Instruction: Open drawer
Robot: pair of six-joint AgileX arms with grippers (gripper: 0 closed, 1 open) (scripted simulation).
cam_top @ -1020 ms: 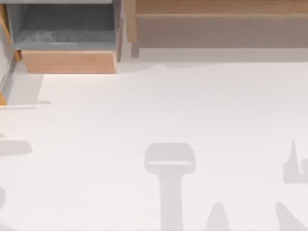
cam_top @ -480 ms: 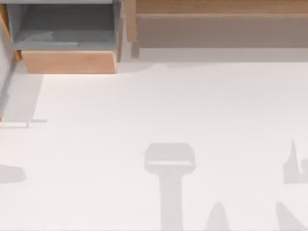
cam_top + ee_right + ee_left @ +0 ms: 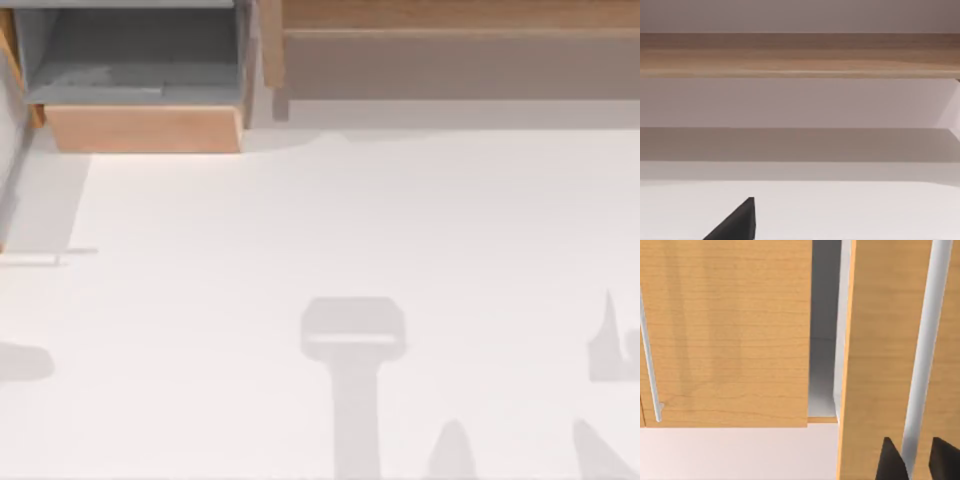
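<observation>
Two dark fingertips of my left gripper sit on either side of the pale handle, parted around it. That handle runs along the orange-brown front of the drawer. From above, the drawer is a narrow sliver at the tabletop's left edge, near the far left corner. Just beside it, at the far edge, stands the box. The shelf runs along the far edge toward the right corner. My right gripper faces the shelf; whether it is parted or closed I cannot tell.
</observation>
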